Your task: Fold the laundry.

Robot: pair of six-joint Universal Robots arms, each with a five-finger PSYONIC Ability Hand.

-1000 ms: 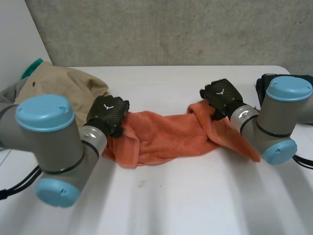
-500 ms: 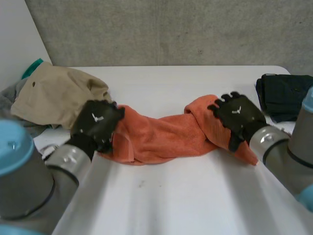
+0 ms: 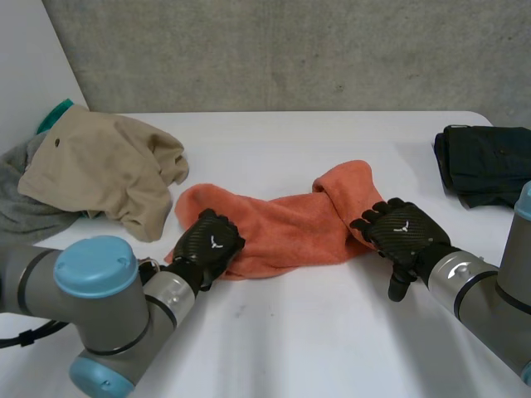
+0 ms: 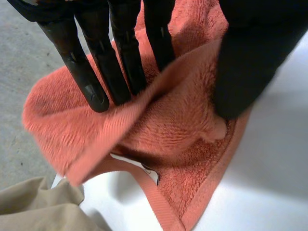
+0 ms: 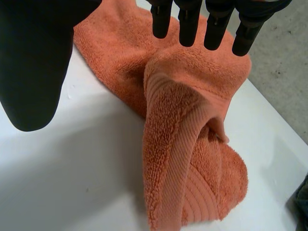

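Note:
An orange towel (image 3: 282, 228) lies bunched in a long roll across the middle of the white table (image 3: 315, 348). My left hand (image 3: 209, 243) is at the towel's near left end. In the left wrist view a raised fold of the towel (image 4: 183, 125) stands between its fingers (image 4: 125, 57) and its thumb (image 4: 250, 57), which are still apart. My right hand (image 3: 402, 230) hovers at the towel's right end, open. Its straight fingers (image 5: 187, 24) hang just over the doubled-over end of the towel (image 5: 192, 144), and its thumb (image 5: 33, 62) stands well apart over bare table.
A beige garment (image 3: 99, 170) is heaped at the back left over a grey one (image 3: 25, 211), close beside the towel's left end; its edge (image 4: 38, 211) lies just past the towel's corner. A folded black garment (image 3: 485, 162) lies at the right edge. A concrete wall runs behind the table.
The left hand has come down, and the right hand has drawn toward the near side. The left hand opened, and is now at the towel's near left end. The right hand let go of the right end and opened.

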